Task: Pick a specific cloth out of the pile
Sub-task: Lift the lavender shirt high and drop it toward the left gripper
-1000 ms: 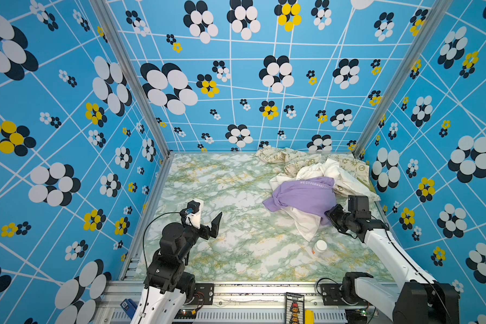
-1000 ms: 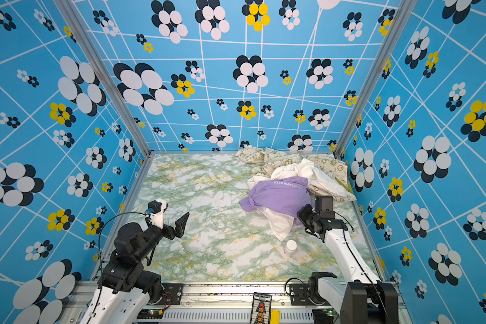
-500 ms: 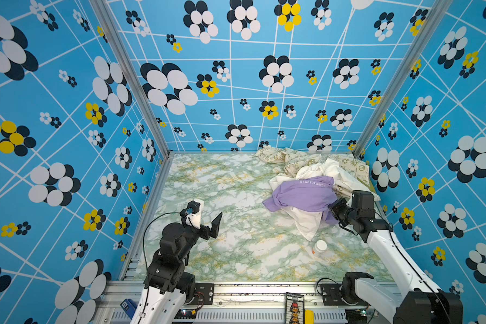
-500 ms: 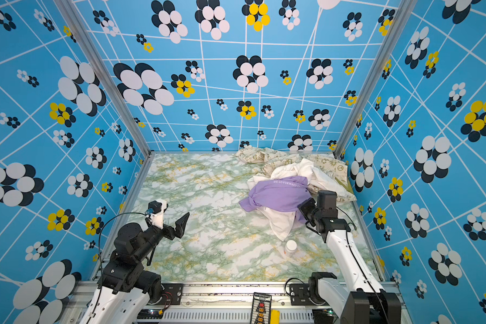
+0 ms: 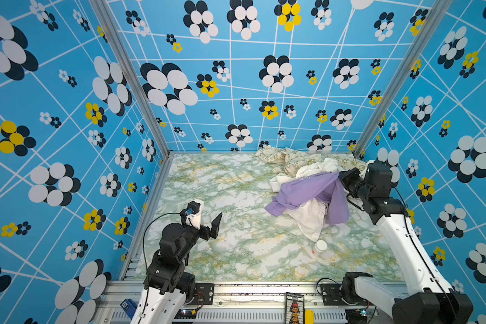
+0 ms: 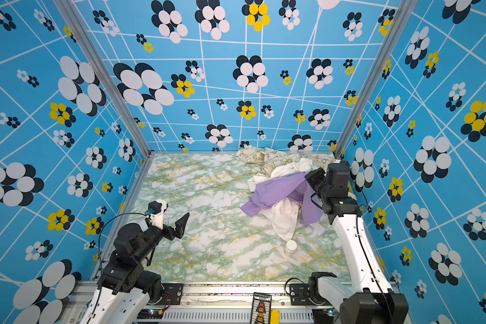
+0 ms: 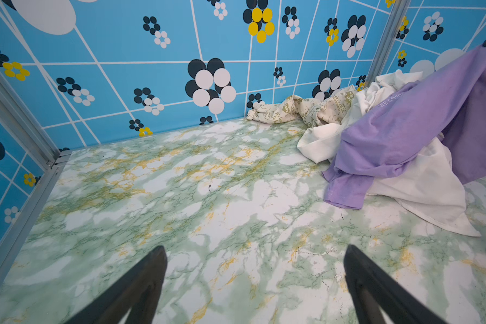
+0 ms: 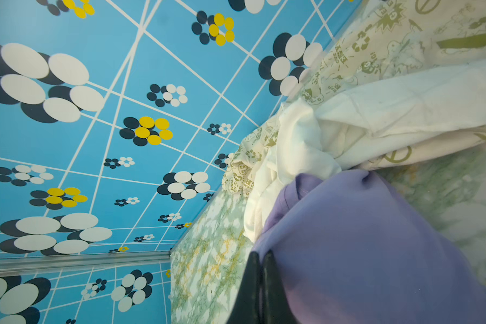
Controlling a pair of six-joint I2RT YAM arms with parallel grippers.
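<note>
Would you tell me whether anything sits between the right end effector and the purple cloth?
Nothing visible: the right end effector is shut on the purple cloth, which drapes over the white cloth.

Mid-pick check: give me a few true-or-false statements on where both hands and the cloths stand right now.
1. The right hand is shut on the purple cloth. True.
2. The left hand is shut too. False: it is open and empty, above bare table.
3. The purple cloth is buried under the white cloth. False: it drapes over the white cloth.
4. A small bottle sits on the table near the white cloth. True.
5. The printed cream cloth sits in the middle of the table. False: it is against the back wall.
</note>
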